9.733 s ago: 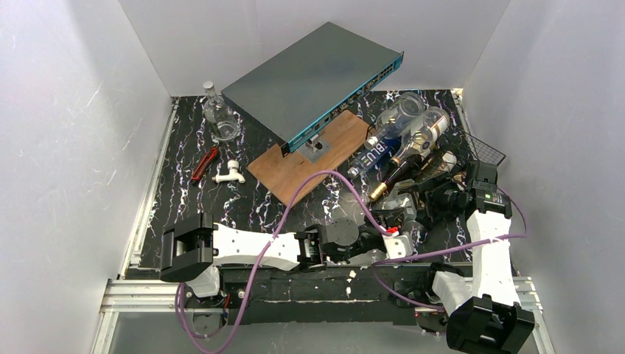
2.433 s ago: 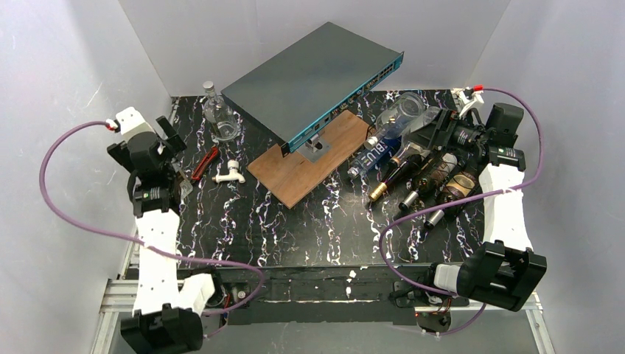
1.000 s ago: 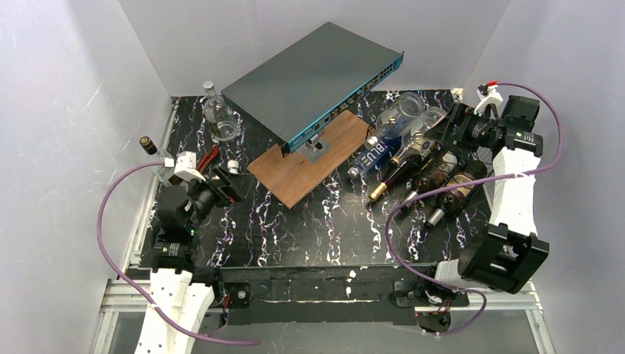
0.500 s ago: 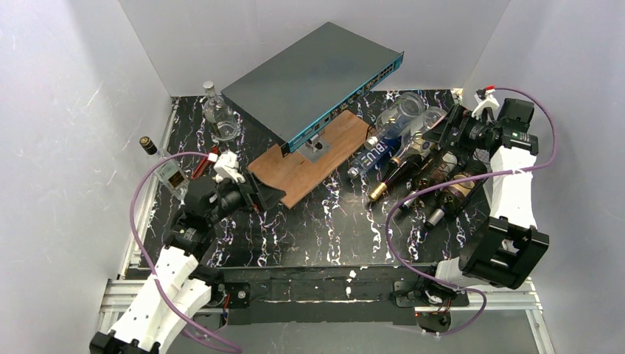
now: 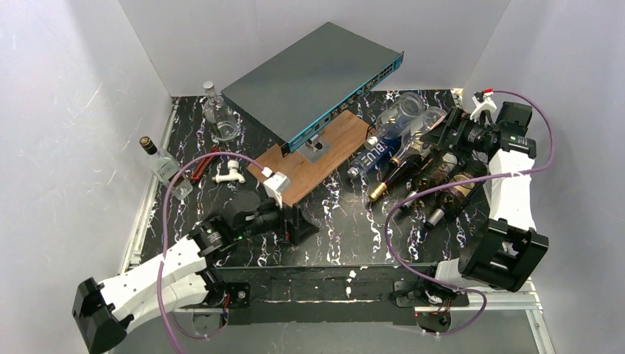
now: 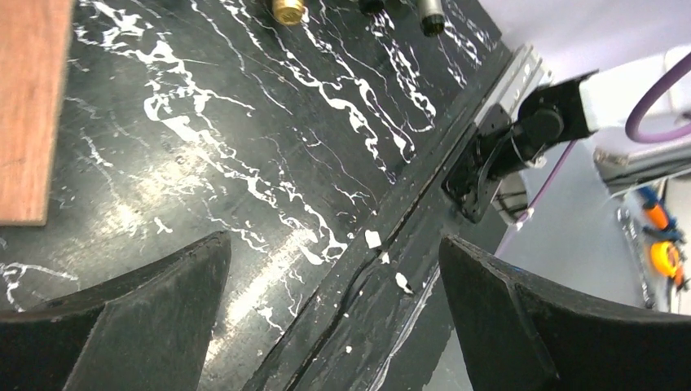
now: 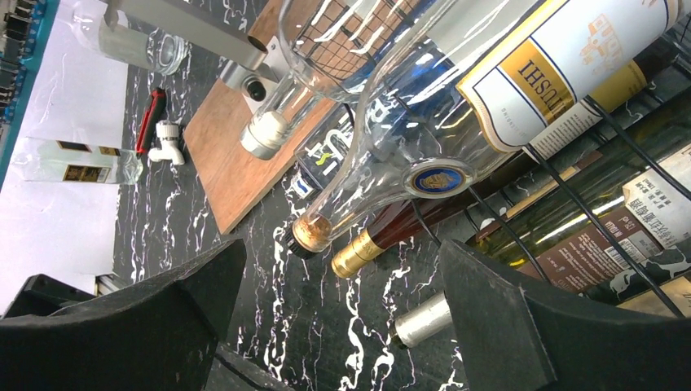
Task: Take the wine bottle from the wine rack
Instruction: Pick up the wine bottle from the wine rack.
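Several wine bottles lie side by side on the black wire wine rack (image 7: 570, 183) at the table's right. Among them are a clear bottle with a blue label (image 5: 374, 155), a gold-foiled neck (image 7: 358, 254), a silver-capped neck (image 7: 420, 319) and a white-labelled bottle (image 7: 562, 57). My right gripper (image 5: 446, 134) hovers open over the bottles' far ends, nothing between its fingers (image 7: 342, 277). In the top view the right arm hides only part of the rack. My left gripper (image 5: 301, 221) hangs open and empty well above the table's front edge (image 6: 334, 244), well left of the bottles.
A grey-blue network switch (image 5: 313, 77) rests tilted on a brown wooden board (image 5: 309, 166) at centre. A clear glass bottle (image 5: 217, 114) stands at back left. A small black-capped bottle (image 5: 158, 162) stands at the left edge, with a red tool (image 5: 203, 166) and white tap (image 5: 230, 173) nearby.
My left arm has swept from the left side down and rightward to the front middle of the table. The right gripper has clearly shifted over the bottles.
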{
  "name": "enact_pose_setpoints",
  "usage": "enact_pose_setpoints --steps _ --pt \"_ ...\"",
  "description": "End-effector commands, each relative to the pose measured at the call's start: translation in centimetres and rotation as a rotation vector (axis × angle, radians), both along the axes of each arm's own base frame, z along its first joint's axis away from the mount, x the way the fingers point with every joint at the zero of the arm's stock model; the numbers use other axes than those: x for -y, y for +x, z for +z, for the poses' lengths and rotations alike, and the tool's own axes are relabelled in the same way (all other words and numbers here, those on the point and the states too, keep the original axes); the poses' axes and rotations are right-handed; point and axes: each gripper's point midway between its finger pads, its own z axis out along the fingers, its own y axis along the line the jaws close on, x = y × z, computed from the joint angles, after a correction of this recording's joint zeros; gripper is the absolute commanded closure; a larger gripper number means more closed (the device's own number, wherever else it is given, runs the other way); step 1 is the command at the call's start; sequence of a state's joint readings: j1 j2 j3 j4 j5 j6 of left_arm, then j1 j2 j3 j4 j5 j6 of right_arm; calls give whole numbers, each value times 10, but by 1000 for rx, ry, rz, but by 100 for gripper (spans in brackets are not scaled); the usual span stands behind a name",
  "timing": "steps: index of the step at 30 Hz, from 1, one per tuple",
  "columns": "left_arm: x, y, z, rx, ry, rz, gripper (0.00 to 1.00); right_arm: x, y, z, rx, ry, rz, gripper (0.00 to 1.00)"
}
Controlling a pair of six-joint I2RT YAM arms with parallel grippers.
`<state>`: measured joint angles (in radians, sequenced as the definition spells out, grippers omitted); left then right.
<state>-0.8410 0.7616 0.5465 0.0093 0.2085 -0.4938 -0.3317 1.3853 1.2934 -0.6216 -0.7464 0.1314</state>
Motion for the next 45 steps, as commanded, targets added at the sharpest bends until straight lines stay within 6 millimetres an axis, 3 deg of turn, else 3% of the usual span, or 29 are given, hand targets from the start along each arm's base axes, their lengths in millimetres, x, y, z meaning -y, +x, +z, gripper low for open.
enact_pose_setpoints --steps 1,6,14,21,29,34,45 --pt "24 1 26 161 44 -65 2 -5 -3 22 104 -19 33 2" --pt "56 -8 34 217 90 -168 2 -7 -6 24 121 -14 33 2" --pt "108 -3 65 199 78 -266 2 -6 -8 31 147 -23 16 2" --pt "134 11 62 147 145 -281 2 -7 -15 29 119 -11 -10 2" --pt "132 16 62 145 143 -238 2 -38 -29 17 39 145 -6 2" --pt "122 15 59 132 132 -200 2 -55 -25 8 -1 193 -44 2" --pt "105 13 60 115 110 -138 2 -53 -6 -39 -194 142 -282 2"
